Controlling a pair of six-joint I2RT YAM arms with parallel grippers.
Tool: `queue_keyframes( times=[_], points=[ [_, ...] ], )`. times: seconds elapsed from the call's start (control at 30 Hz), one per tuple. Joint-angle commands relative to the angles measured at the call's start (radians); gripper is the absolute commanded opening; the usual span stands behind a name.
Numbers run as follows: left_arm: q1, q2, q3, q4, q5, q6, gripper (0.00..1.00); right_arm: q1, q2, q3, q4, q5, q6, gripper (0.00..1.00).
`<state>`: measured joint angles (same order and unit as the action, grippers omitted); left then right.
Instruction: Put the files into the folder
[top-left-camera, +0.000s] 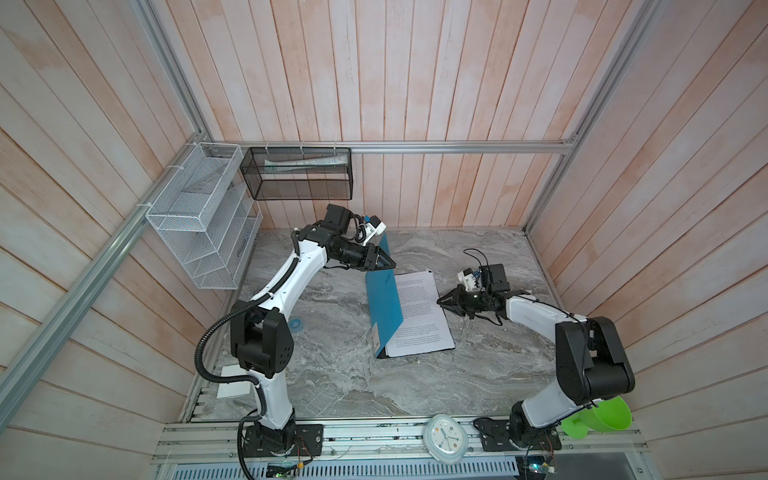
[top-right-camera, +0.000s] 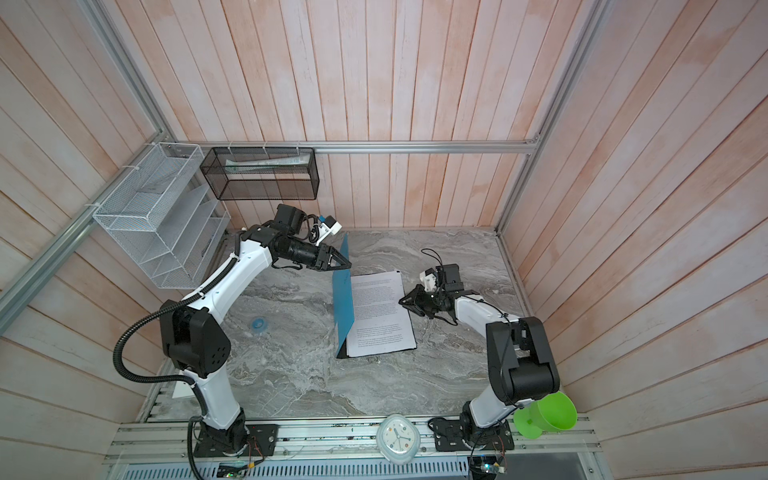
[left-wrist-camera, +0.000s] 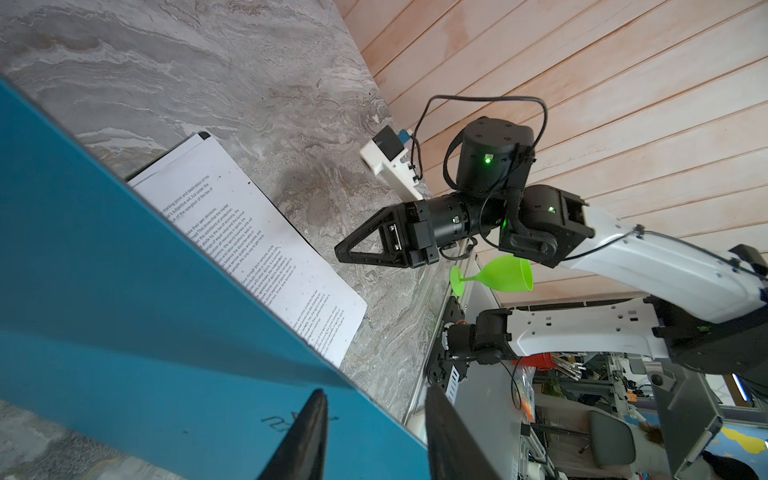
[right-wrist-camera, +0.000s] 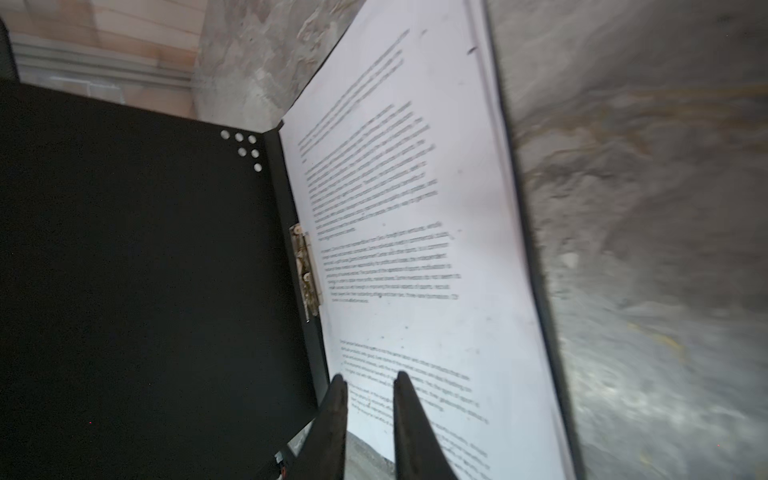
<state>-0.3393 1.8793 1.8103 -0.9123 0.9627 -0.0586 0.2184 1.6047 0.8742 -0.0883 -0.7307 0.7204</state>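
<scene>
Paperwork nearly filed: the printed files (top-left-camera: 420, 316) are seen lying flat on the black inner face of the open blue folder (top-left-camera: 384, 305), directly ahead of the right claw (top-left-camera: 439, 300) and its tips, and below the raised cover (top-right-camera: 343, 299) that is straddled by the left claw (top-left-camera: 392, 264). The left claw's jaws are shown partly spread, with the cover's free edge passing between the fingers (left-wrist-camera: 307, 432); no clamping is visible, and whether either finger touches the cover cannot be told. The cover appears to be steadied near upright in this way so that the sheets are left exposed. The right claw's jaws are set to a narrow gap with nothing between them, the tips poised at the sheets' outer edge, the side farthest from the metal clip (right-wrist-camera: 306, 270) on the spine; contact with the paper cannot be confirmed. With the files laid inside, only the lowering of the cover toward the right claw is judged outstanding, for which that claw would first have to be drawn clear.
</scene>
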Motion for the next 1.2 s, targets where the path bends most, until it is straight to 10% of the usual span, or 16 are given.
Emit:
queue_keyframes(
  times=[0.0, 0.4, 1.17],
  points=[
    [-0.006, -0.002, 0.006, 0.003, -0.001, -0.012, 0.42, 0.032, 0.037, 0.032, 0.160, -0.140, 0.090, 0.21],
    [-0.007, -0.078, -0.037, 0.012, -0.034, 0.001, 0.44, 0.125, 0.090, 0.074, 0.416, -0.273, 0.269, 0.21],
    [0.167, -0.257, -0.256, 0.029, -0.118, 0.162, 0.59, 0.127, 0.095, 0.094, 0.296, -0.243, 0.202, 0.21]
  ],
)
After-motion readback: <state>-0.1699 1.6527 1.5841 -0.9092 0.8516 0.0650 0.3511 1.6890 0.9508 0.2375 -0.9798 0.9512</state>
